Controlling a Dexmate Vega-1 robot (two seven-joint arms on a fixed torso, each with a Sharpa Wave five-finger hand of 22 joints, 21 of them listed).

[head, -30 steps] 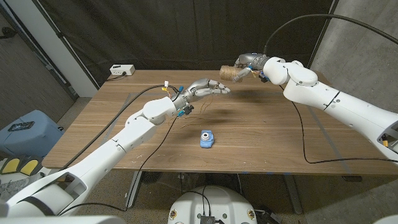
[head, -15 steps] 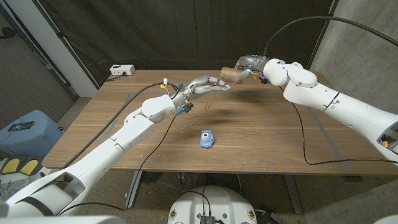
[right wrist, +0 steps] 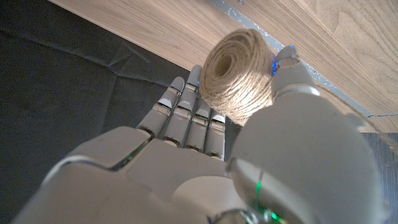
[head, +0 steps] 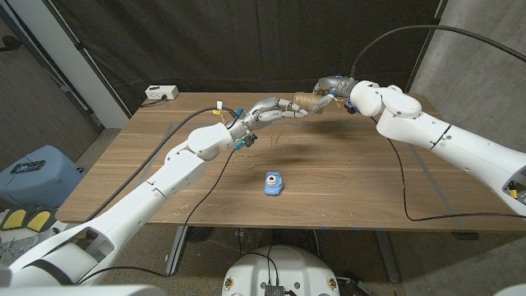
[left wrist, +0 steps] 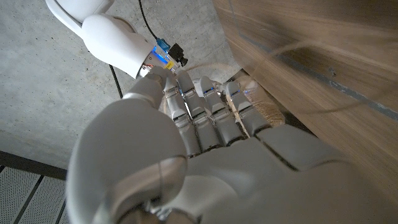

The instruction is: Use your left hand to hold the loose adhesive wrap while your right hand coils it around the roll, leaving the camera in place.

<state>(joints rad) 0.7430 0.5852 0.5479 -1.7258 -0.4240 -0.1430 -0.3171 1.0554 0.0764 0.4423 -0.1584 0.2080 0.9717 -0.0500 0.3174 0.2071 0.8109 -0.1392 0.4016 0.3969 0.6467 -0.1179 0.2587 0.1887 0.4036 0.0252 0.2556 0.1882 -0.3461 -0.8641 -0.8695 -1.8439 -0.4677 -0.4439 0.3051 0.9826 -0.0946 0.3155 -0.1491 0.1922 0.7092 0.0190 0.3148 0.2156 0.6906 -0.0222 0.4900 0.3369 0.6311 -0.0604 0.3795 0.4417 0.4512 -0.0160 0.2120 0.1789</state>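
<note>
The roll (head: 305, 100) is a stubby cylinder of coarse tan twine with a hollow core, gripped between the thumb and fingers of the right hand (head: 328, 87) and held above the far part of the wood-grain tabletop (head: 345, 177). The left hand (head: 267, 110) reaches up just beside the roll, fingers extended toward it, though whether it pinches the thin loose strand (head: 275, 136) trailing below cannot be told. A small blue camera (head: 273, 182) sits well apart nearer the front edge, and a white box (head: 161, 93) rests at the far left corner
</note>
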